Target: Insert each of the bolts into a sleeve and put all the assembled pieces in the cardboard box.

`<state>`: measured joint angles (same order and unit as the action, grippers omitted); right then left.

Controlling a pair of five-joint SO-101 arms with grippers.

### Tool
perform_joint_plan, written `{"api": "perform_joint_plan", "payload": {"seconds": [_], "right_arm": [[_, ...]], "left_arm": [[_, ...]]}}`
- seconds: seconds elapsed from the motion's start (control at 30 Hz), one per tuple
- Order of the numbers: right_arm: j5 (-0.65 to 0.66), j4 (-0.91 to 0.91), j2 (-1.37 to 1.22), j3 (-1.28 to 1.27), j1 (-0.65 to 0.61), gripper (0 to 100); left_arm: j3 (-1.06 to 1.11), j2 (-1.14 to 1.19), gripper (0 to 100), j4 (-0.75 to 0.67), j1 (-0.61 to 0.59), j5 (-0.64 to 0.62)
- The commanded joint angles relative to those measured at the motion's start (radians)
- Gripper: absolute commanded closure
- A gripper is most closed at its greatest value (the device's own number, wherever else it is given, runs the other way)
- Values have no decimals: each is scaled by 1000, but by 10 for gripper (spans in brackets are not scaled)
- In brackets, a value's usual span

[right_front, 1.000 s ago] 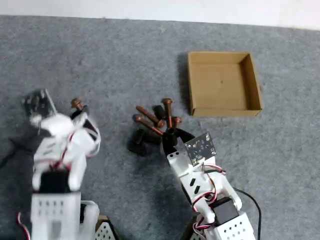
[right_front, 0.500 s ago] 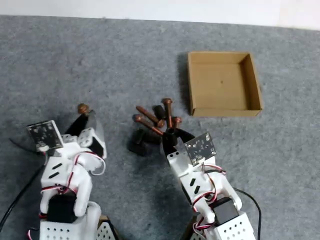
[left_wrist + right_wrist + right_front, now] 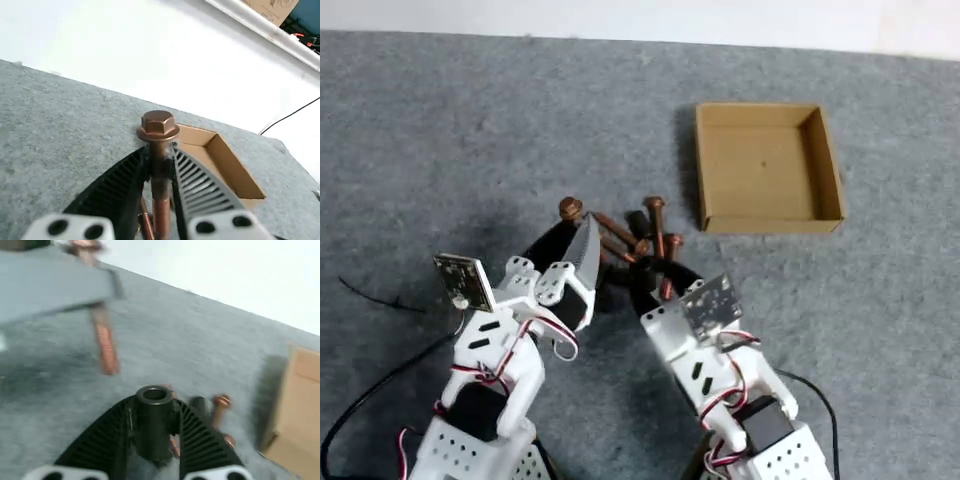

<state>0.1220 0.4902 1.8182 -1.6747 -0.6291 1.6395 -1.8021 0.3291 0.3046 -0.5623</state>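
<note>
My left gripper (image 3: 574, 240) (image 3: 159, 159) is shut on a copper bolt (image 3: 570, 209) (image 3: 158, 127), held upright with its hex head above the fingertips. It hangs over the left side of the pile. My right gripper (image 3: 646, 281) (image 3: 153, 407) is shut on a black sleeve (image 3: 153, 416), bore upward, just right of the left gripper. In the right wrist view the held bolt (image 3: 103, 342) hangs above and to one side of the sleeve. Loose bolts (image 3: 653, 228) and black sleeves (image 3: 638, 222) lie between the grippers and the cardboard box (image 3: 767, 168).
The open cardboard box (image 3: 220, 159) (image 3: 299, 412) holds nothing and sits at the back right on the grey carpet. A thin black cable (image 3: 380, 300) trails at the left. Open carpet lies left and behind the pile.
The left arm has swung right from the table's left side to the pile, carrying the bolt. The right gripper has shifted slightly left with its sleeve.
</note>
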Motion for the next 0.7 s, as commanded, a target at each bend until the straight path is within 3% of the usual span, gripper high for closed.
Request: {"api": "perform_joint_plan", "payload": {"seconds": [0.0, 0.37, 0.5, 0.67], "right_arm": [[12, -71, 22, -119, -31, 995], [14, -68, 22, -120, -33, 995], [117, -28, 22, -120, -53, 995], [126, -18, 22, -120, -64, 995]], "left_arm": [[7, -16, 995, -37, 24, -11], [-101, -16, 995, -114, 25, -12], [-99, -16, 994, -143, 65, -6], [-70, -16, 994, -140, 122, -3]]}}
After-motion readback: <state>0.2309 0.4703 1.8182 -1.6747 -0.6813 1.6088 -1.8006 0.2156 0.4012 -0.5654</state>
